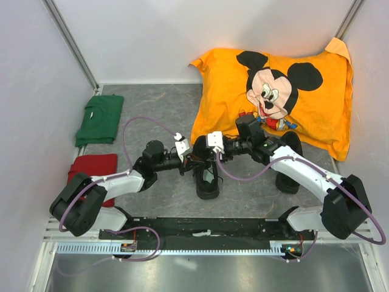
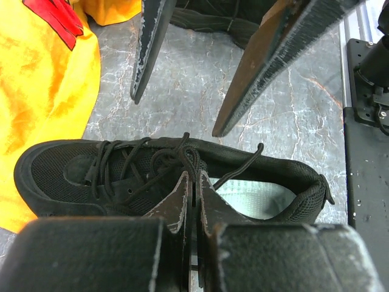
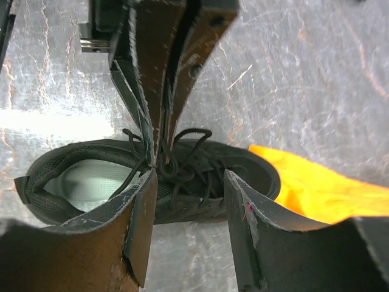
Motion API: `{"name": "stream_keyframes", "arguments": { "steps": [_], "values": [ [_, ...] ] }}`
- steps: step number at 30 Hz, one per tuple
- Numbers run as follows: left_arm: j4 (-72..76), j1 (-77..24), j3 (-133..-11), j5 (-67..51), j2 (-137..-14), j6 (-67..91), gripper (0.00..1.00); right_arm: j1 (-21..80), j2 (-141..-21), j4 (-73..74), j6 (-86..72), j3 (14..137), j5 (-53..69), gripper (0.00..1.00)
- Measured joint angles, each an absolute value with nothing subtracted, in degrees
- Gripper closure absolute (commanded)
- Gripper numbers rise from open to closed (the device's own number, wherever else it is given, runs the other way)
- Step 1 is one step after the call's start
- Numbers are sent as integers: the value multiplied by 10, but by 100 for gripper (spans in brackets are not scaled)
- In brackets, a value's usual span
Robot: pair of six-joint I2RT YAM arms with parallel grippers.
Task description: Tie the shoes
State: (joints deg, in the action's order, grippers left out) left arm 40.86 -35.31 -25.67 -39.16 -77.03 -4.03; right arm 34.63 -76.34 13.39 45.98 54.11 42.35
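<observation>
Left claw (image 2: 193,190): jaws pressed together, pinching the laces (image 2: 159,159) at the tongue of the nearer shoe (image 2: 64,176). Right claw (image 3: 189,204): jaws wide, straddling the same laces, gripping nothing. The shoe sits upright mid-counter (image 1: 158,109), toe just beside the orange towel (image 1: 316,103). The second shoe (image 1: 287,181) stands well apart, partly under the right arm.

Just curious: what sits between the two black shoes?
Top view: bare grey table, crossed by the right arm's purple cable, separates the middle shoe from the right shoe.
</observation>
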Motion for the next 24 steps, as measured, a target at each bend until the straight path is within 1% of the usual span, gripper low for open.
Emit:
{"name": "stream_keyframes", "arguments": {
  "steps": [8,15,18,22,24],
  "values": [
    [409,-350,-263,-397,-777,-39,98,359,-763,150,541,541,423,45],
    [409,-348,-263,-407,-777,-39,98,371,-773,166,579,541,415,46],
    [409,-347,-263,-410,-777,-39,98,377,-783,170,586,542,407,48],
    [409,-347,-263,-411,-777,-39,98,382,-788,173,596,542,400,57],
    [409,-346,-263,-411,-777,-39,98,384,-788,172,599,542,397,58]
  ]
}}
